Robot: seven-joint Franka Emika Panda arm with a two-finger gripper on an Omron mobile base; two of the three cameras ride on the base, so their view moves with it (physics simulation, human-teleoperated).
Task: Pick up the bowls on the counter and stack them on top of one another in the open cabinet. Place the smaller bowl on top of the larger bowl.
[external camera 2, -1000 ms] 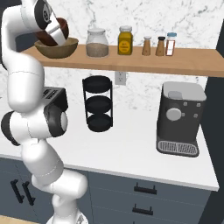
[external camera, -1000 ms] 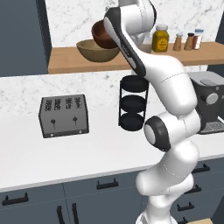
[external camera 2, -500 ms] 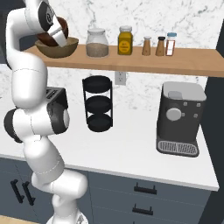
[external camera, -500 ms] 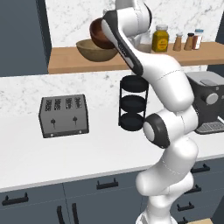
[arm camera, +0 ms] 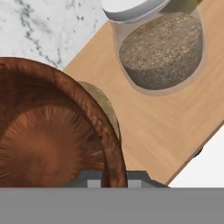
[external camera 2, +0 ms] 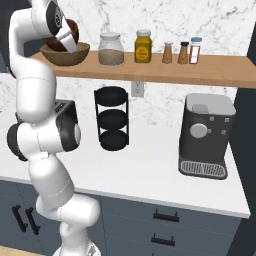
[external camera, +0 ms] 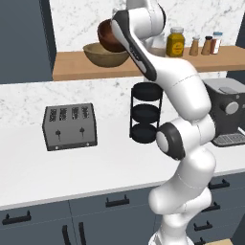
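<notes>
Up at the shelf, the pincer [arm camera: 114,178] is clamped on the rim of the smaller bowl [external camera: 111,36], one tip on each side of the wall. It holds this dark reddish-brown bowl tilted, just above the larger bowl [external camera: 105,54]. The tan bowl already sits on the board of the open cabinet [external camera 2: 165,74], near its left end, so I judge the first half of the task done and the stacking step in hand. The next move, I think, calls for levelling the small bowl, centring it over the wide one, lowering it inside and only then letting go. A glass jar [arm camera: 159,46] of brownish grain stands close by and should not be bumped. The surface [external camera: 72,167] below carries no bowl now. Other jars and shakers [external camera 2: 181,51] stand further along, but no writing on them can be read.
</notes>
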